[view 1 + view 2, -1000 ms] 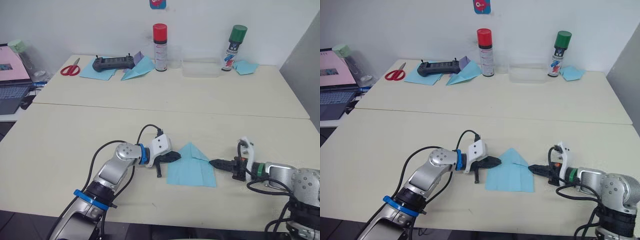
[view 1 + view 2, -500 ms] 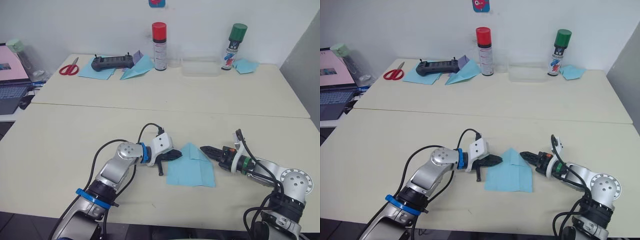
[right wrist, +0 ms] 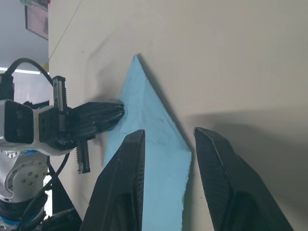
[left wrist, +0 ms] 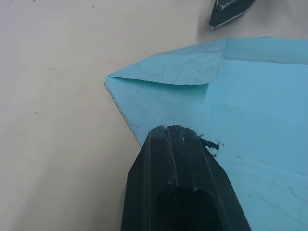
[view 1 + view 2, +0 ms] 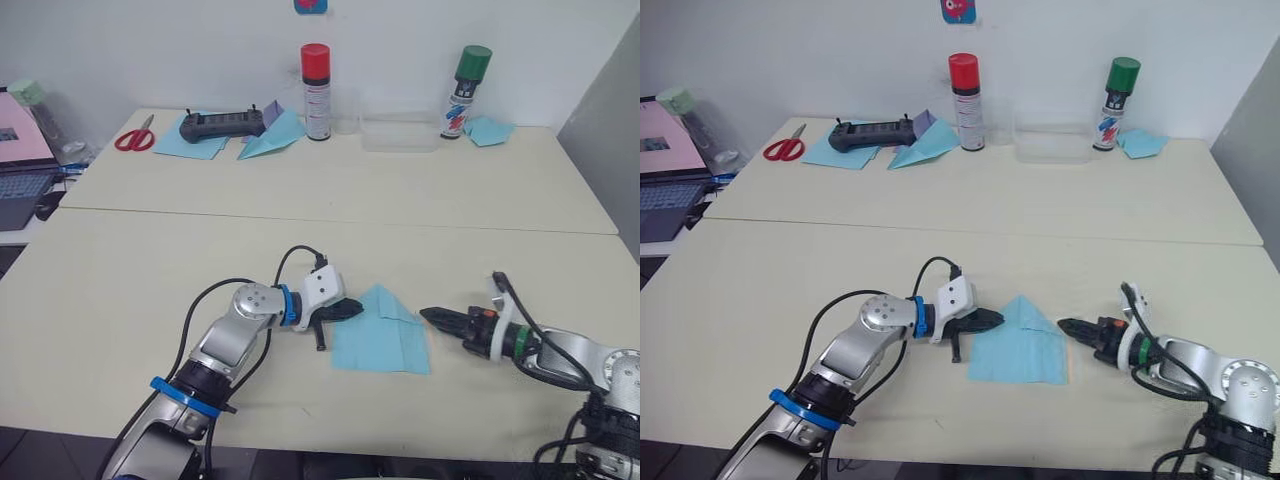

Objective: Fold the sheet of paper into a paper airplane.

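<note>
Surface: a pale beige table [image 5: 120, 300] against a white wall; a second table butts against its far edge.

Far clutter: a red-capped spray can [image 5: 316, 78], a green-capped spray can [image 5: 467, 78], red scissors [image 5: 132, 135], a black remote controller [image 5: 222, 124] on blue paper, and a wider blue paper plane [image 5: 272, 140] beside it.

Sheet of paper: the sheet of paper [image 5: 382, 330] lies flat near the front edge, between the two grippers, with both top corners folded in to a point that faces away from the robot; the lower part is a plain rectangle.

Left gripper: the left gripper [image 5: 343, 310] has its fingers pressed together, and their tips rest on the sheet's left edge just below the point, pinning it rather than pinching it, as far as the left wrist view lets one judge.

Right gripper: the right gripper [image 5: 435, 319] has its fingers apart; its tip sits just off the sheet's right edge, at the table.

Change: half a second ago the right gripper reached in over the right-hand flap near the point; it has now drawn back to the right, clear of the paper. The left gripper and the sheet have not shifted.

Meaning: the nose folds appear set and the right arm is free to re-approach; the centre fold and the wings are not yet done.
</note>
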Motion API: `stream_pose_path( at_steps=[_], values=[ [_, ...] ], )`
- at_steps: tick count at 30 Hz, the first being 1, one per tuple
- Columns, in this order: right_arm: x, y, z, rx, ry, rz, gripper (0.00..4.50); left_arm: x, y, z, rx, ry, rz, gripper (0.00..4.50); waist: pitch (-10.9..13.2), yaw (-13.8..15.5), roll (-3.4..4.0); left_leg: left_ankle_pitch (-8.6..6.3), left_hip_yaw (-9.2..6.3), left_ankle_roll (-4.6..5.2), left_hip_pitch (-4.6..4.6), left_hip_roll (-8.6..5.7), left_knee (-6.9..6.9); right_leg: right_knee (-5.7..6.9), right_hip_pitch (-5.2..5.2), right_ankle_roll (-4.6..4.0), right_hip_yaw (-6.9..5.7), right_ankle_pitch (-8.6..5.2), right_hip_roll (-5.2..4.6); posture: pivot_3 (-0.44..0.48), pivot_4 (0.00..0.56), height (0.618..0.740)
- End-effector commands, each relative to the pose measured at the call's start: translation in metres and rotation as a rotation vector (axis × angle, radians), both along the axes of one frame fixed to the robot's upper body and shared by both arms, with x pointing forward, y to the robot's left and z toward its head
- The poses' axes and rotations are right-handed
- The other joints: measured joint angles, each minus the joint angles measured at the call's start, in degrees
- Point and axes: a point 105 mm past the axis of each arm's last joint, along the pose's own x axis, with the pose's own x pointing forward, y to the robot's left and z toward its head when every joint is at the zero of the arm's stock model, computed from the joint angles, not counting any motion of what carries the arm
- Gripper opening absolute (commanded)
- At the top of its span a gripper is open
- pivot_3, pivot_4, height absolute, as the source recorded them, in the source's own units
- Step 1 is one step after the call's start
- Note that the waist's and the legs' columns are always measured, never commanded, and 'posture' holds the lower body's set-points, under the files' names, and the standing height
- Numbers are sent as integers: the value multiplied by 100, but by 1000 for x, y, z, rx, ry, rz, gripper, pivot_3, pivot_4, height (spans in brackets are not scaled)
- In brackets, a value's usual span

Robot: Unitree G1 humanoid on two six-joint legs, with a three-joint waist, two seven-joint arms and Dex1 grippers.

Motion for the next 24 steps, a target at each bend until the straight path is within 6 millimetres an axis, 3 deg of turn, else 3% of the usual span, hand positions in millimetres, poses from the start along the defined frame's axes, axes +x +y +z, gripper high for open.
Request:
stream_pose_path(
  at_steps=[1, 13, 19, 24],
  values=[
    [-5, 1, 9, 36, -6, 8, 1640, 0, 10, -19, 68, 43, 39, 0, 0, -2, -1, 0, 0, 0, -1, 0, 0, -1, 0, 0, 0, 0, 0, 0, 150, 740],
    [-6, 34, 8, 122, 26, -2, 1640, 1, 8, -18, 72, 36, 34, 0, 0, -2, -1, 0, -4, 1, -14, -1, 4, -3, -8, 1, 0, 0, 0, 0, 150, 740],
    [-4, 32, 7, 111, 27, -14, 1640, 1, 10, -18, 75, 35, 37, 0, 0, 0, -1, 1, -5, 1, -26, -1, 7, -2, -19, 2, -1, 2, 0, 0, 150, 740],
    [-8, 12, 8, 35, 26, 2, 1640, 1, 10, -19, 75, 35, 41, 0, 0, 2, 0, 1, -5, 1, -28, -2, 9, -1, -20, 2, 0, 2, 0, 0, 150, 740]
  ],
)
